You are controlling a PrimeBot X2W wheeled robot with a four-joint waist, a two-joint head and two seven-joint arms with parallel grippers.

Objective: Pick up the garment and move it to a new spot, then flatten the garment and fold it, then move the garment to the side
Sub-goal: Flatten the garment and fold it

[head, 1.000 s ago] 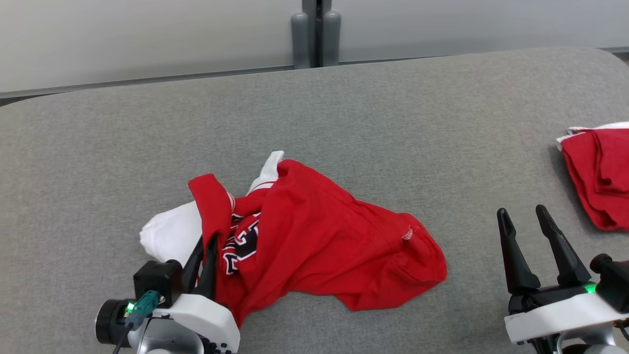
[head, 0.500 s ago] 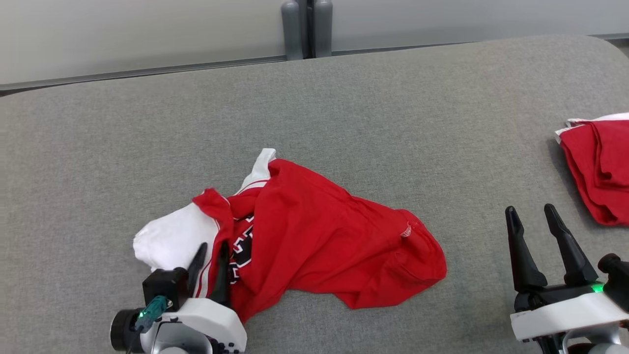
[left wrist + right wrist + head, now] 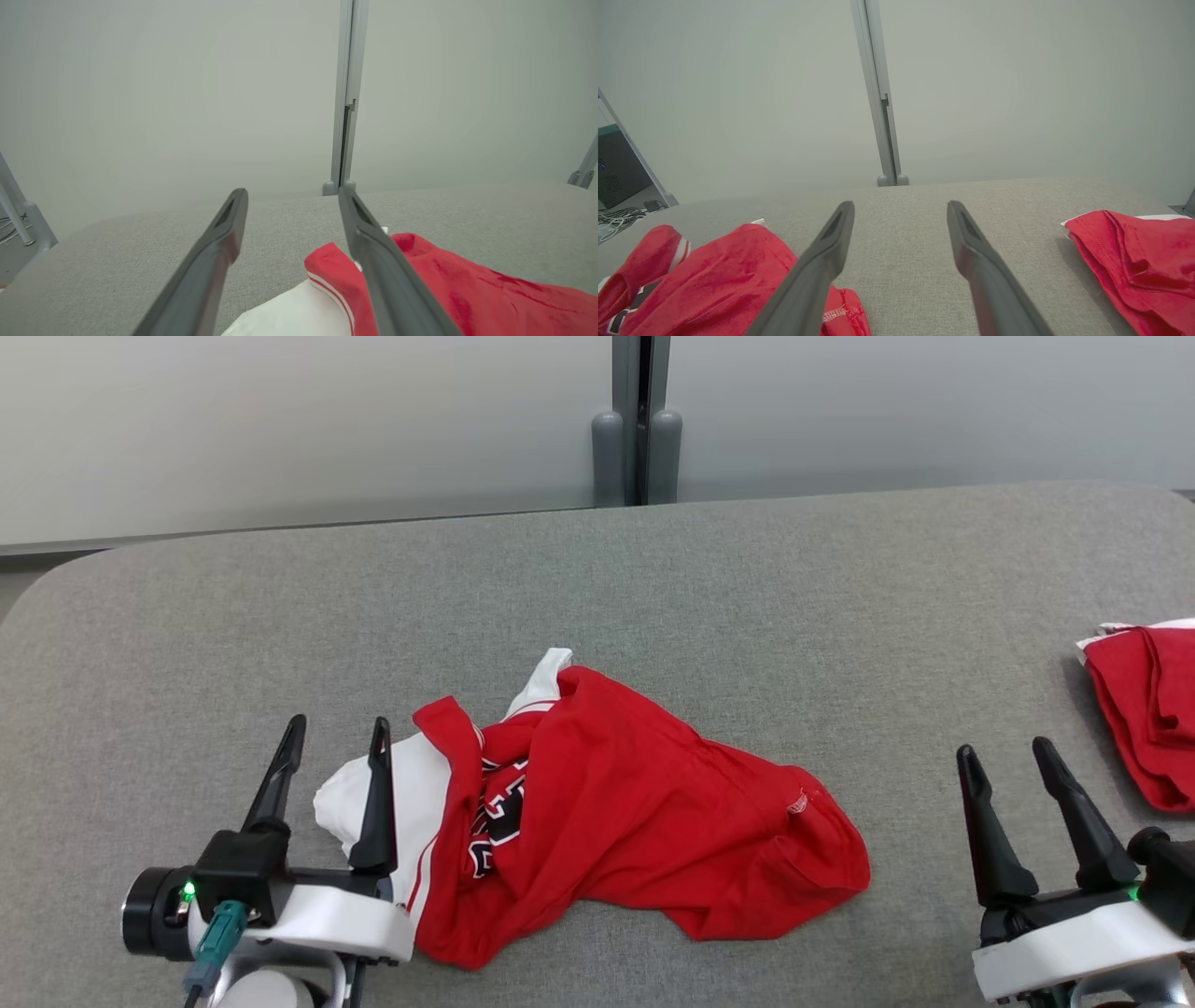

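Garment (image 3: 635,803) lying in a crumpled heap on the near left-centre of the table (image 3: 653,579), red body bunched over itself, a white sleeve (image 3: 411,793) sticking out on its left and the printed front half hidden in a fold. Left gripper (image 3: 338,726) sits at the sleeve side with its jaws spread wide and nothing between them; one finger crosses the sleeve in the head view, and whether it touches the cloth cannot be told. Right gripper (image 3: 1004,751) waits near the front edge, well apart from the garment, jaws likewise wide and empty. A second red garment, the pile (image 3: 1148,709), lies at the far right. The heap appears to be set down, so flattening is probably the step in hand. For a clean result, each gripper should take a single layer at an outer point, the left at the sleeve or shoulder, the right at the hem corner (image 3: 798,803) with the small label, and the two should draw apart low over the table until the folds run out. Pinching several layers at once would likely drag the bunch along unopened. The right arm should keep clear of the pile.
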